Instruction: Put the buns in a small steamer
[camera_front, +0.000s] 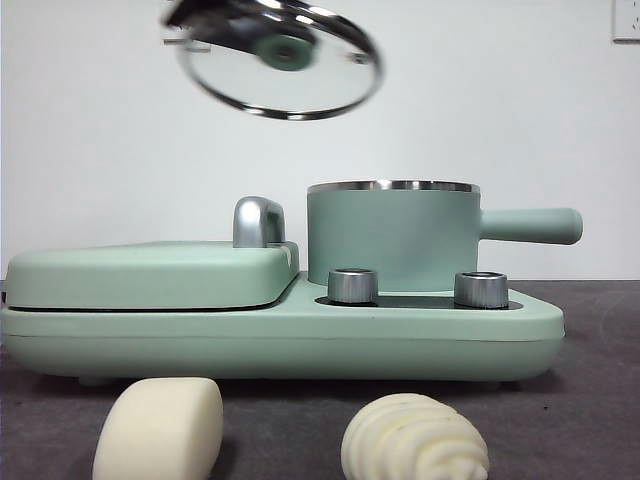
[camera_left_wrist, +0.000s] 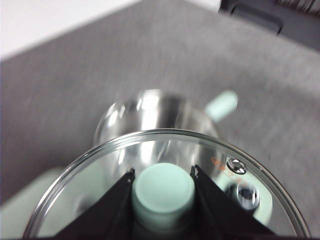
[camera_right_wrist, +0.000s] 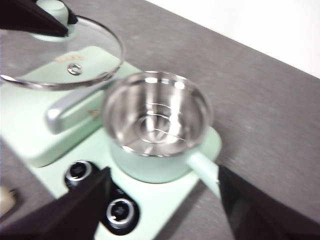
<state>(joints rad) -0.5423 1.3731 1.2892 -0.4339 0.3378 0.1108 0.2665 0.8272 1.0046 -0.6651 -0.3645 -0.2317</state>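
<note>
The two buns sit at the near edge of the desk (camera_front: 590, 400), in front of the cooker base (camera_front: 300, 340): the smooth pillow bun (camera_front: 160, 430) on the left, the ridged shell bun (camera_front: 415, 440) on the right, a clear gap between them. Both are cut off by the bottom of the front view, so their undersides go unseen.

Behind them the small steamer (camera_front: 392, 235) stands uncovered on the right half of the base, its steel rim bare and its straight handle pointing right, past the base's edge. The right wrist view looks straight down into the shiny steel bowl (camera_right_wrist: 157, 117), and there is plenty of open air above the rim.

The glass lid (camera_front: 275, 60) is up high, tilted, above and to the left of the pot, over the flat hinged plate (camera_front: 150, 275) and its chrome handle (camera_front: 258, 220). The left hand (camera_left_wrist: 163, 187) has it: both black jaws are clamped on the green knob (camera_left_wrist: 163, 190), one on each side. The lid's top edge is blurred and partly hidden by the dark arm in the front view.

The right hand (camera_right_wrist: 162, 200) hovers above the two dials (camera_front: 352, 285) at the base's front, jaws spread wide, gripping nothing; the steamer's handle runs between them in its own view. That picture is soft with blur, and only a sliver of a bun shows at its lower corner.
</note>
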